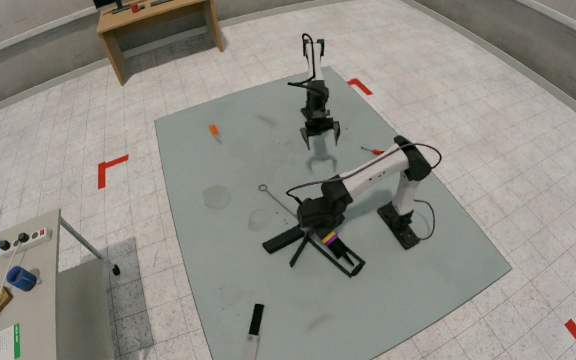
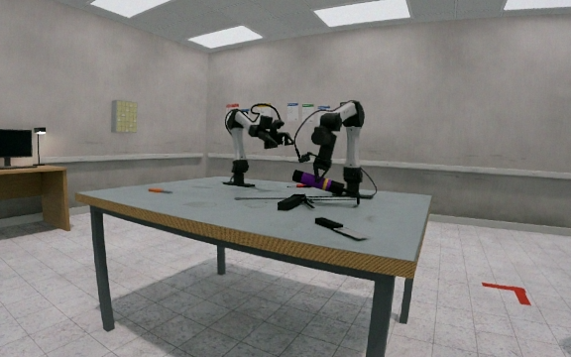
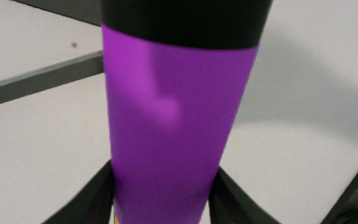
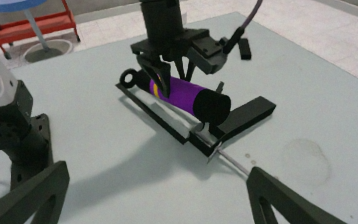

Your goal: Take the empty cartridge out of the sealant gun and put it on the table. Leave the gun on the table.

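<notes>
The purple cartridge [image 1: 329,240] [image 2: 313,181] [image 3: 166,115] [image 4: 182,95] has black ends and a yellow band. My left gripper [image 2: 319,176] [image 3: 164,169] is shut around its purple body and holds it tilted above the gun's frame, its plain black end higher. The sealant gun [image 1: 283,239] [image 2: 291,202] [image 4: 250,116] lies on the table, its open frame partly under the cartridge and its long rod pulled out behind. Whether the lower end touches the frame is unclear. My right gripper [image 1: 323,145] [image 4: 163,172] is open and empty above the table, away from the gun.
An orange-handled tool [image 1: 213,131] [image 2: 156,189], a red screwdriver [image 1: 377,151] [image 2: 302,185] and a black-handled scraper [image 1: 256,319] [image 2: 329,223] lie on the table. The gun's rod ends in a ring [image 1: 263,188].
</notes>
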Available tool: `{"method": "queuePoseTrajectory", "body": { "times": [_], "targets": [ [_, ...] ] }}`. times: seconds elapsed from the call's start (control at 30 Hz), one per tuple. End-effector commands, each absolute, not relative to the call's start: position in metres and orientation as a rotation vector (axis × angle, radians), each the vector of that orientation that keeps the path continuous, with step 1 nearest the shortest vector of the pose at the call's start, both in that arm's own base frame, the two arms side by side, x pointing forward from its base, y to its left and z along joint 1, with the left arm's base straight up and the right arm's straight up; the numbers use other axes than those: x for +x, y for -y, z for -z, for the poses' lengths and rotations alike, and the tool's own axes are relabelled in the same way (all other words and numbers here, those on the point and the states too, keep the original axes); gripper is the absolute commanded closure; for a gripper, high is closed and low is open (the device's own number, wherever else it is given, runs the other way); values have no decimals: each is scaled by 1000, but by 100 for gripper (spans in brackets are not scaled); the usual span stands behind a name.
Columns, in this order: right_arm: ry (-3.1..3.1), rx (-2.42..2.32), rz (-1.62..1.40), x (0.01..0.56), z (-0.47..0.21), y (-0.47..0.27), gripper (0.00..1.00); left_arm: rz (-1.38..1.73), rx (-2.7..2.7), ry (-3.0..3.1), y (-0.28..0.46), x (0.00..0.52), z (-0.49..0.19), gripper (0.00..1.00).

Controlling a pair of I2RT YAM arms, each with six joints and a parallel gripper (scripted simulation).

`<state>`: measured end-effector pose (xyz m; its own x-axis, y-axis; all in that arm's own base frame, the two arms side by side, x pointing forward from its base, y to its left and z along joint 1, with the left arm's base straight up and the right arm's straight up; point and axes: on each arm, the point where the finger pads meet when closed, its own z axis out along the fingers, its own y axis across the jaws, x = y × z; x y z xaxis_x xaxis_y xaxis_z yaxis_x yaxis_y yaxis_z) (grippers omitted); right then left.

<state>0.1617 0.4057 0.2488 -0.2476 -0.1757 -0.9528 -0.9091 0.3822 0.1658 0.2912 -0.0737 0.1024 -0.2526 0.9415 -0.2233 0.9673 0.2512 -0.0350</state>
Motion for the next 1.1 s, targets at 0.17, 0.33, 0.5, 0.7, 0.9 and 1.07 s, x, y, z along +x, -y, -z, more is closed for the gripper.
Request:
{"method": "queuePoseTrajectory", "body": {
  "times": [0.17,0.33,0.5,0.7,0.9,1.07],
  "targets": [
    [-1532,-897,-1027,165,-311,-404,0,222,1791,-2334,75,296,-178,59],
    [-1559,-932,-1016,161,-304,-403,0,188,1743,-2369,75,289,-200,59],
    [-1614,-1035,-1009,141,-283,-393,0,165,1632,-2468,82,273,-190,59],
    [-1679,-1222,-1006,98,-263,-362,0,128,1420,-2627,101,231,-176,59],
    [-1670,-1345,-1028,61,-273,-335,0,112,1269,-2744,118,188,-163,59],
    [-1661,-1462,-1039,22,-278,-306,0,109,1156,-2831,139,143,-149,59]
  ]
}}
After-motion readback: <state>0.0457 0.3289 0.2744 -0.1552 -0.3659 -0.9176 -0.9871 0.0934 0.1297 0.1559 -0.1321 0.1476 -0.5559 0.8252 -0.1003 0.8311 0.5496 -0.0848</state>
